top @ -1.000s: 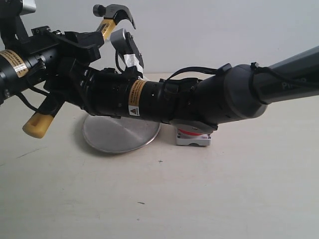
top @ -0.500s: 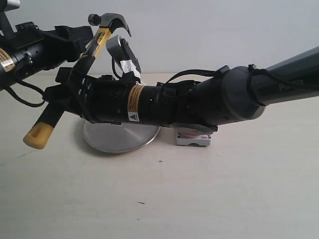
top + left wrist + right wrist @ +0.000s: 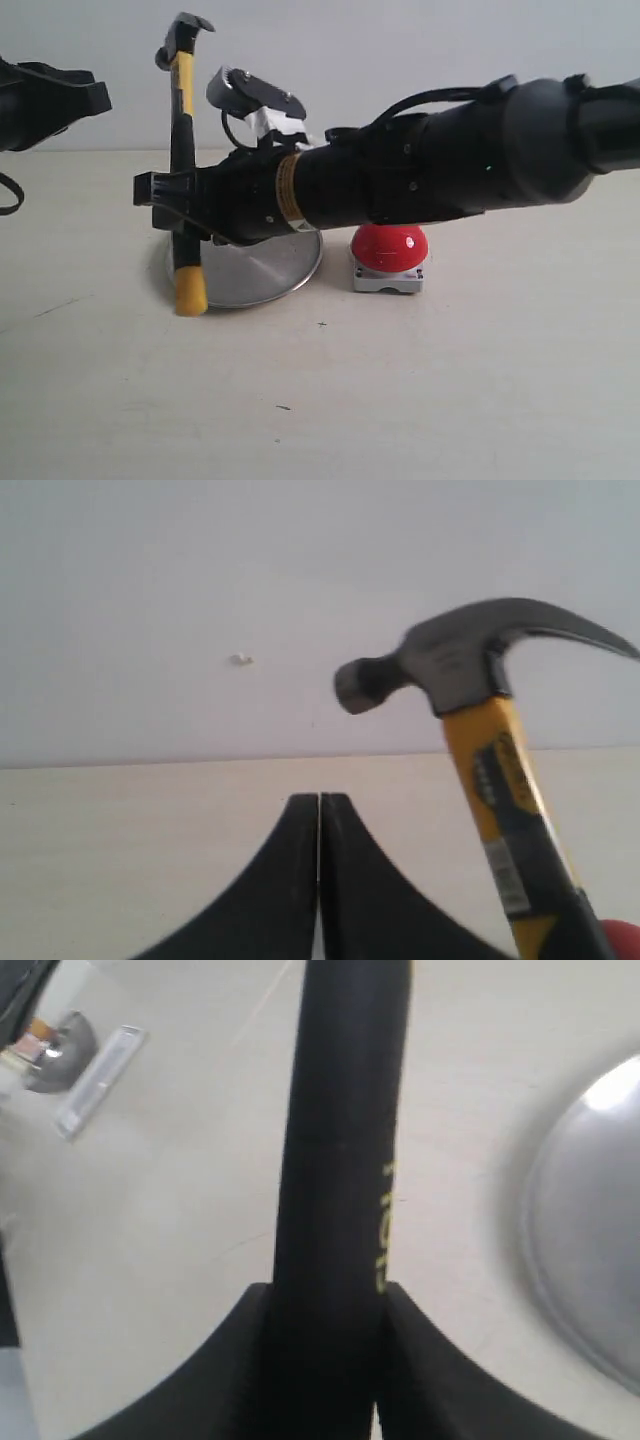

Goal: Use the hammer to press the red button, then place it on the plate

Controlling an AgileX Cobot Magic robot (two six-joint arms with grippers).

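Observation:
The hammer (image 3: 181, 110) stands nearly upright above the table, dark head up and yellow tip down beside the plate (image 3: 262, 272). My right gripper (image 3: 168, 198) reaches across from the right and is shut on its black handle (image 3: 340, 1140), low on the grip. The plate's rim (image 3: 585, 1260) shows beside the handle. The red button (image 3: 390, 246) on its grey base sits right of the plate, under my right arm. My left gripper (image 3: 98, 98) hangs at the far left, apart from the hammer, jaws shut (image 3: 319, 802) on nothing. The hammer head (image 3: 455, 665) shows beyond it.
The pale table (image 3: 400, 380) stretches toward the front. A plain wall stands behind. A small metal fitting (image 3: 58, 1038) and a white strip (image 3: 100, 1080) lie at the table's far side in the right wrist view.
My left gripper let go of the hammer, drew back to the left and shut. My right arm sank a little and swung the hammer upright, uncovering the red button.

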